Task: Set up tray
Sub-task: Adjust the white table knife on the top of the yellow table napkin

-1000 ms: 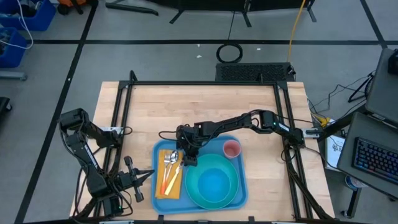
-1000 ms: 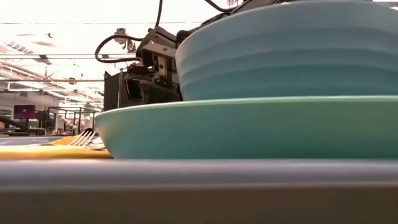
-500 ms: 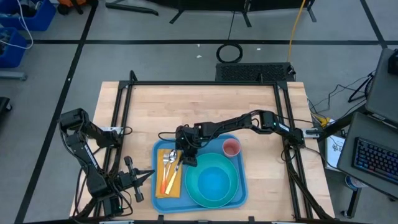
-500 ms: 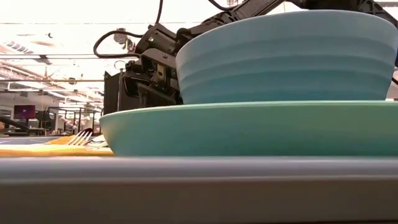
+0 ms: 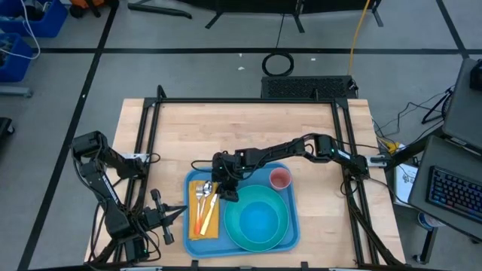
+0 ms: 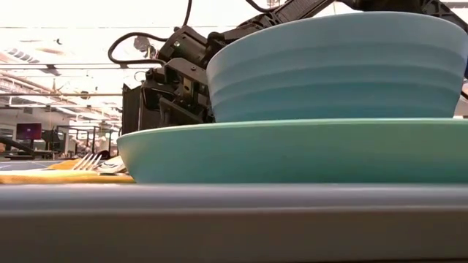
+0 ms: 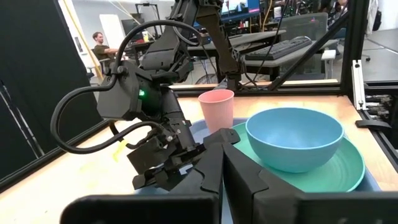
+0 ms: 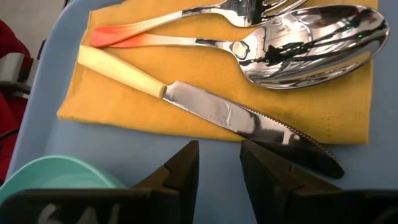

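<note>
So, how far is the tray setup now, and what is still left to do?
It looks nearly done. The blue tray already holds the yellow napkin with knife, fork and spoon, the plate with the bowl, and the pink cup. The right hand hovers empty, fingers apart, above the knife. The left hand waits beside the tray. Nothing obvious remains, perhaps only straightening the cutlery.

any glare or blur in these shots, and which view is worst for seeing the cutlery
Right wrist view: sharp, with bright ceiling reflections on the spoon and knife blade. Low view: worst, the plate and bowl fill the frame, the near tray rim is a soft blur, the background is washed out, and only fork tips show. High view: even light, cutlery tiny.
</note>
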